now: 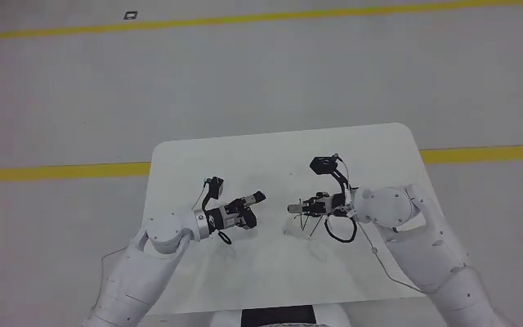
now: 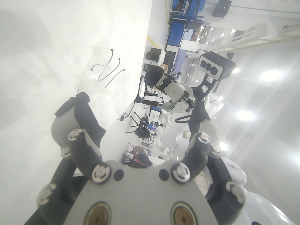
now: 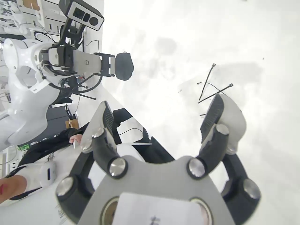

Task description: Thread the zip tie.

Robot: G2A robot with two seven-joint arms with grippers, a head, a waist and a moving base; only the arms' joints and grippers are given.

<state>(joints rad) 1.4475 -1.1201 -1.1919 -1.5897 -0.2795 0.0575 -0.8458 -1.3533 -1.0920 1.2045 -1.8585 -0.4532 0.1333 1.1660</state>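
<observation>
Several black zip ties (image 3: 211, 87) lie loose and crossed on the white table (image 1: 245, 155), none of them threaded. In the top view the zip ties (image 1: 308, 223) lie just under and in front of my right gripper (image 1: 294, 209). My right gripper (image 3: 161, 111) is open and holds nothing, and one fingertip (image 3: 216, 105) hangs just over the ties' ends. My left gripper (image 1: 256, 208) faces it from a short way off. The left gripper (image 2: 138, 111) is also open with nothing in it, and the zip ties (image 2: 107, 69) lie on the table beyond its fingertips.
The table's near edge runs close behind both arms. Each wrist view shows the other arm's gripper (image 2: 154, 76) (image 3: 124, 66) opposite. A yellow floor line (image 1: 73, 172) runs behind the table. A person's sleeve and hand (image 3: 75, 139) show off the table's side.
</observation>
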